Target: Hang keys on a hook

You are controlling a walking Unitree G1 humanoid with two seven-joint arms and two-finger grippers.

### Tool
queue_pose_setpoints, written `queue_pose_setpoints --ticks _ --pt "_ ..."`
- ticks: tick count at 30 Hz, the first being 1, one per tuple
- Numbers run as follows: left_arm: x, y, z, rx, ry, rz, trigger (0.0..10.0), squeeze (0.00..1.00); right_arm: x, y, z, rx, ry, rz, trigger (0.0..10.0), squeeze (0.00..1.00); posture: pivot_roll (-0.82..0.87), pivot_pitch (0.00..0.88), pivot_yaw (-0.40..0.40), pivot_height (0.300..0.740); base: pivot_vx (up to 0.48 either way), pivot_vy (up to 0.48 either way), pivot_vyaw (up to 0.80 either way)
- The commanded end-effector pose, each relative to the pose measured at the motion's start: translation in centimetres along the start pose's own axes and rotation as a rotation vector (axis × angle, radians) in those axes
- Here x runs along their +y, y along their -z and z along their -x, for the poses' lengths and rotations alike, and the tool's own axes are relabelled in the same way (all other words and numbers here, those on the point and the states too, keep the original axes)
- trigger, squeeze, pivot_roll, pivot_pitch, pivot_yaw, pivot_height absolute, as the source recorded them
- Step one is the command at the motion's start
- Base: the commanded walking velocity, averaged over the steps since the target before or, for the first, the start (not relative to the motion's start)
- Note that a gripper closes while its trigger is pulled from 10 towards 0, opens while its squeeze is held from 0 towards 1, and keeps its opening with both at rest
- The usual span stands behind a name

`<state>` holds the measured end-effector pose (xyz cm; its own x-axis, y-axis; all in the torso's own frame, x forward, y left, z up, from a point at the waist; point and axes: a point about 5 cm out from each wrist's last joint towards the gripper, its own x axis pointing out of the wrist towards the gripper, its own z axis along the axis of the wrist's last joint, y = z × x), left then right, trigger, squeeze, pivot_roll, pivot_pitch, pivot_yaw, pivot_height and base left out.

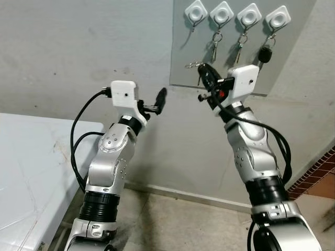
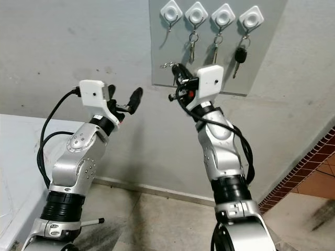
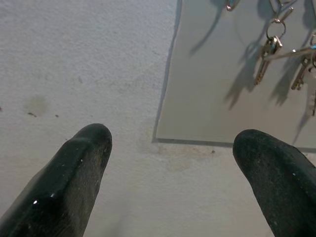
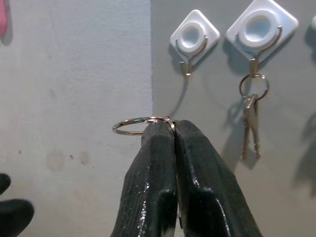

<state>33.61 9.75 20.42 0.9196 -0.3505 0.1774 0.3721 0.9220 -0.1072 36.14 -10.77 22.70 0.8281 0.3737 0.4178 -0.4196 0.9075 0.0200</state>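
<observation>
Two silver robot arms rise from the lower edge of the head views toward a rough grey plaster wall. At the robot's left, a white flat-topped surface [image 1: 31, 167] sits low beside the left arm. Beyond it, the left gripper [image 1: 159, 100] is raised in front of the bare wall, just left of a smooth grey rectangular wall panel [image 1: 180, 52]; its two black fingers [image 3: 79, 173] are spread wide apart with nothing between them.

Further right, the right gripper [image 4: 173, 131] is held up near the lower left part of the panel. Its black fingers are pressed together, pinching a thin silver metal key ring [image 4: 132, 125], which sticks out sideways from the fingertips, below and to the left of the hooks.

On the panel, four white diamond-shaped plastic hooks sit in a row near the top. The leftmost hook [image 4: 193, 39] carries nothing. The second hook [image 4: 260, 27] carries a small bunch of silver keys [image 4: 250, 123]. The third holds another key bunch [image 1: 241, 47], and the fourth a black-headed car key [image 1: 265, 54].
</observation>
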Motion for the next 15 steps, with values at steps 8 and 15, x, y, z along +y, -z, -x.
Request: queue_pose_setpoints --ticks 8,15 --pt "-1.2 -1.2 0.3 -0.016 0.076 -0.056 10.0 0.0 -0.2 -0.1 -1.4 -0.022 0.006 0.008 10.0 0.0 -0.02 0.014 -0.015 0.74 0.0 0.0 0.0" --pt "-1.4 -1.5 0.3 -0.014 0.094 -0.055 10.0 0.0 -0.3 -1.2 -2.6 -0.108 0.045 0.017 10.0 0.0 -0.02 0.025 -0.008 0.74 0.0 0.0 0.0"
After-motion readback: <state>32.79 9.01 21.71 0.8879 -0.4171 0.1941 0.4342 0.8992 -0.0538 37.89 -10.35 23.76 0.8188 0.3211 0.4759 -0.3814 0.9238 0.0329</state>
